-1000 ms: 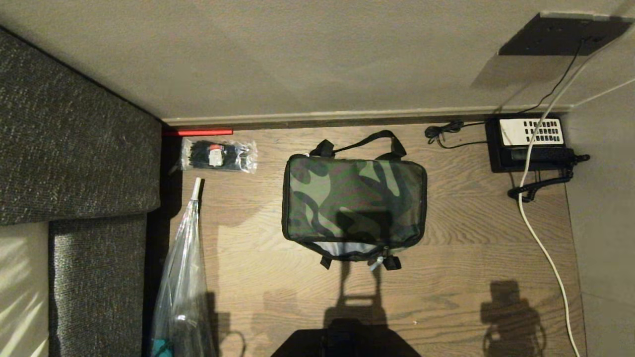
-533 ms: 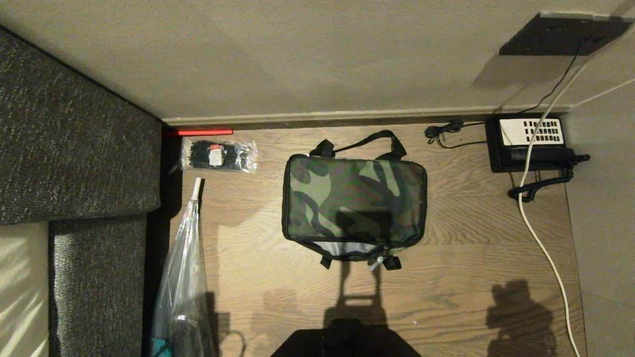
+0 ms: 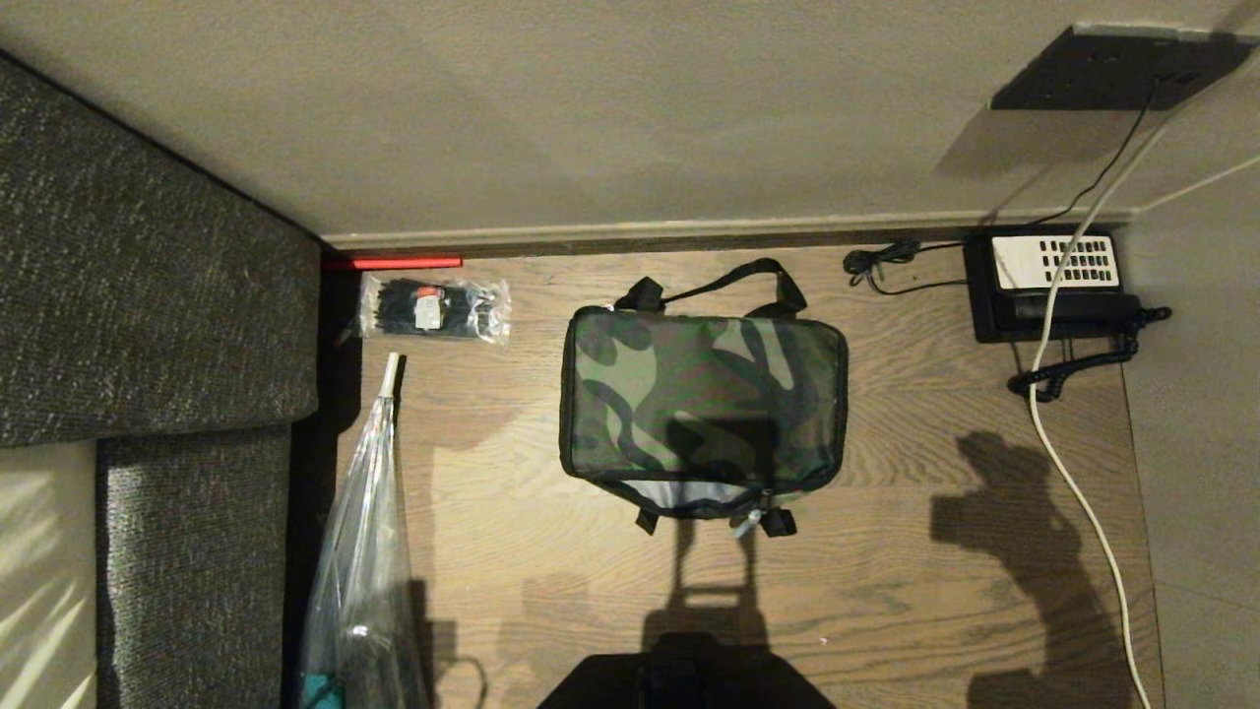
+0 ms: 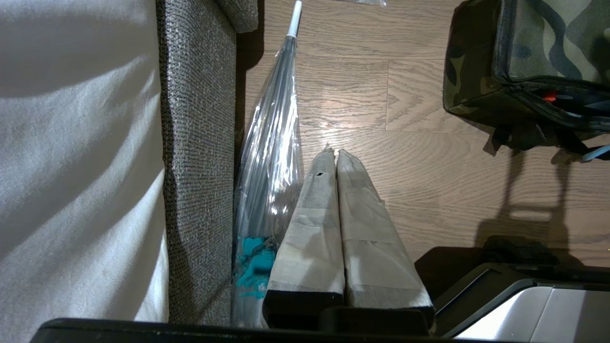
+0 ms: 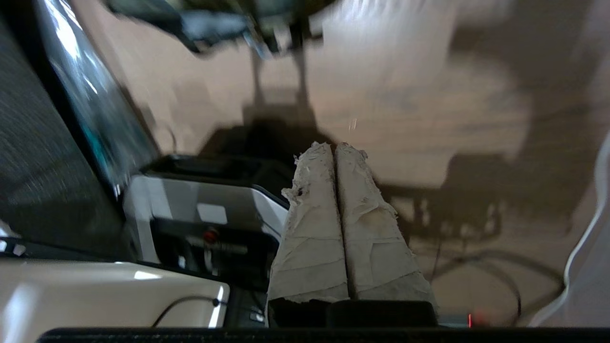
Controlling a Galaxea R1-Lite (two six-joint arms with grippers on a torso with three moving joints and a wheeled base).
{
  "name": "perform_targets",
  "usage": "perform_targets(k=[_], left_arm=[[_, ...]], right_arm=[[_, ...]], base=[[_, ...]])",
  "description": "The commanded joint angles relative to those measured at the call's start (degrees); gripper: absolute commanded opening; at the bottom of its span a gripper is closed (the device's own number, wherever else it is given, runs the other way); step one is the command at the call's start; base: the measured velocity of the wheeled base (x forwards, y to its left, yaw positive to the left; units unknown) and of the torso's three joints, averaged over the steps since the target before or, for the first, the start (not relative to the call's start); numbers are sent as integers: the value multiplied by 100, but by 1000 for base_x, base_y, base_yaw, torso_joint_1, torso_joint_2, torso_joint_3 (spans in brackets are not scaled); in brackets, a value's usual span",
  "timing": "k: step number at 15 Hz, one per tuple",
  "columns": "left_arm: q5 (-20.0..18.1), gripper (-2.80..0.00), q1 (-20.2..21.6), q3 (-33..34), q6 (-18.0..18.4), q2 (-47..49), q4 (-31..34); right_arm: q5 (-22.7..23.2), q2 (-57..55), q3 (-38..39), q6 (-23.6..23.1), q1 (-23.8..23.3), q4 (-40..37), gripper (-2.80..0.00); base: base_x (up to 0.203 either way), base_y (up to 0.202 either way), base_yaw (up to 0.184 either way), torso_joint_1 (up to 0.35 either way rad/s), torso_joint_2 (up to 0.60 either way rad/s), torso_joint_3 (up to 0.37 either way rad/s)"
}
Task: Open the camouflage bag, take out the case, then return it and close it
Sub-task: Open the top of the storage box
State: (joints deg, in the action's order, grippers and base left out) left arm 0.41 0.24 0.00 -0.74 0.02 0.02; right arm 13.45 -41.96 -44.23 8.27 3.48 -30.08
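Note:
The camouflage bag (image 3: 703,402) lies on the wooden floor in the middle of the head view, lid down, its near edge gaping a little over a silvery-grey lining; a corner of the bag (image 4: 524,57) shows in the left wrist view. The case is hidden. My left gripper (image 4: 332,151) is shut and empty, above the floor beside my base, by the umbrella. My right gripper (image 5: 335,144) is shut and empty, above the floor beside my base. Neither arm shows in the head view; only the right arm's shadow (image 3: 1024,532) falls right of the bag.
A dark sofa (image 3: 148,325) fills the left. A clear plastic umbrella (image 3: 359,551) lies along it, with a clear packet of black items (image 3: 433,308) behind. A black telephone (image 3: 1053,284) and a white cable (image 3: 1073,473) lie at the right. The wall runs just behind the bag.
The right arm's shadow on the floor has grown and stretched up toward the bag's right side: the right arm is moving. The bag and the left arm have not moved.

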Motion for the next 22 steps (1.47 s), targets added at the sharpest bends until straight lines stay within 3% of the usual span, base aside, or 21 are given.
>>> perform_targets(k=[1,3,6,9,12,13,16,19,22], left_arm=[[3,-280,2,18,-5,-11,-2],[3,-280,2,18,-5,-11,-2],[3,-280,2,18,-5,-11,-2],[3,-280,2,18,-5,-11,-2],[3,-280,2,18,-5,-11,-2],[3,-280,2,18,-5,-11,-2],[3,-280,2,18,-5,-11,-2],[3,-280,2,18,-5,-11,-2],[3,-280,2,18,-5,-11,-2]], right_arm=[[51,-2058,228,-10,107,879,-280],[92,-3126,609,-1,227,2027,-280],[364,-4315,1148,104,872,4332,-280],[358,-5644,1224,163,1482,5292,-280],[39,-6374,1222,227,2049,6599,-280],[-115,-6541,1168,235,2190,6783,0],[-727,-7032,1132,227,2579,7703,0],[-795,-7099,1160,232,2641,7870,0],[-809,-7643,1137,185,2772,9116,0]], base=[[0,0,0,0,0,0],[0,0,0,0,0,0],[0,0,0,0,0,0],[0,0,0,0,0,0],[0,0,0,0,0,0],[0,0,0,0,0,0],[0,0,0,0,0,0],[0,0,0,0,0,0],[0,0,0,0,0,0]])
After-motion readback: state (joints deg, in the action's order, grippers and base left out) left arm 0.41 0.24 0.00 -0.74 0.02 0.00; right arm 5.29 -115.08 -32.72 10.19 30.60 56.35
